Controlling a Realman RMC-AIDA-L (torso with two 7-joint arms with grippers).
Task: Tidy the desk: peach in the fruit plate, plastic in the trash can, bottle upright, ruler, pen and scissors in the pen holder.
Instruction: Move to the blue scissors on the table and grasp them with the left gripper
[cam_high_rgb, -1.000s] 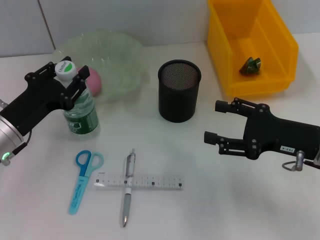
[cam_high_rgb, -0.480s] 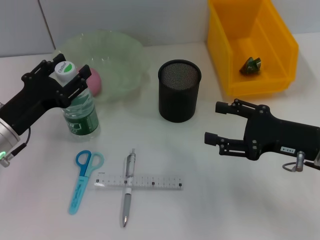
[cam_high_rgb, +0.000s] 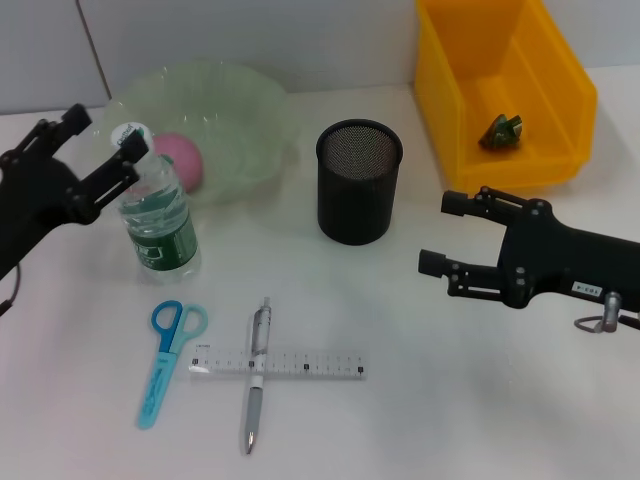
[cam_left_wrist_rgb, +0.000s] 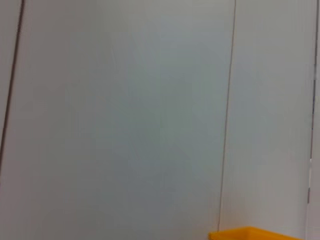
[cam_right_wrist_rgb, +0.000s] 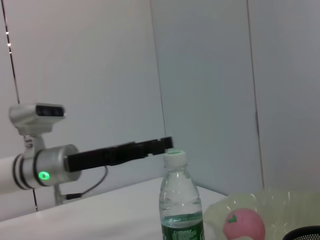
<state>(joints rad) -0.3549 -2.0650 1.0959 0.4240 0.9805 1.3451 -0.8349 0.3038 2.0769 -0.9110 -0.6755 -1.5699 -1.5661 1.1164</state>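
1. The clear plastic water bottle with a white cap and green label (cam_high_rgb: 157, 210) is standing upright on the white desk (cam_high_rgb: 420, 400), just in front of the pale green translucent fruit plate (cam_high_rgb: 215, 120).
2. The black left gripper (cam_high_rgb: 92, 150) is hovering at cap height just to the bottle's left, its two fingers spread wide and holding nothing; one fingertip (cam_high_rgb: 128, 150) is sitting just beside the cap, though whether it touches cannot be told.
3. In the right wrist view the bottle (cam_right_wrist_rgb: 181, 205) is standing clear, with the left gripper's fingers (cam_right_wrist_rgb: 160, 145) level with its cap.
4. The pink round peach (cam_high_rgb: 182, 160) is lying in the fruit plate, right behind the bottle.
5. The black mesh cylindrical pen holder (cam_high_rgb: 359, 182) is standing upright near the desk's middle, between the plate and the yellow plastic trash bin (cam_high_rgb: 560, 100).
6. A small crumpled green piece of plastic (cam_high_rgb: 502, 131) is resting inside the bin.
7. The blue-handled scissors (cam_high_rgb: 168, 355) are lying flat in front of the bottle.
8. The clear plastic ruler (cam_high_rgb: 290, 364) is lying crosswise beside them, with the silver pen (cam_high_rgb: 257, 375) crossing it.
9. The black right gripper (cam_high_rgb: 440, 232) is hovering to the right of the pen holder, in front of the bin, its fingers parted and empty.
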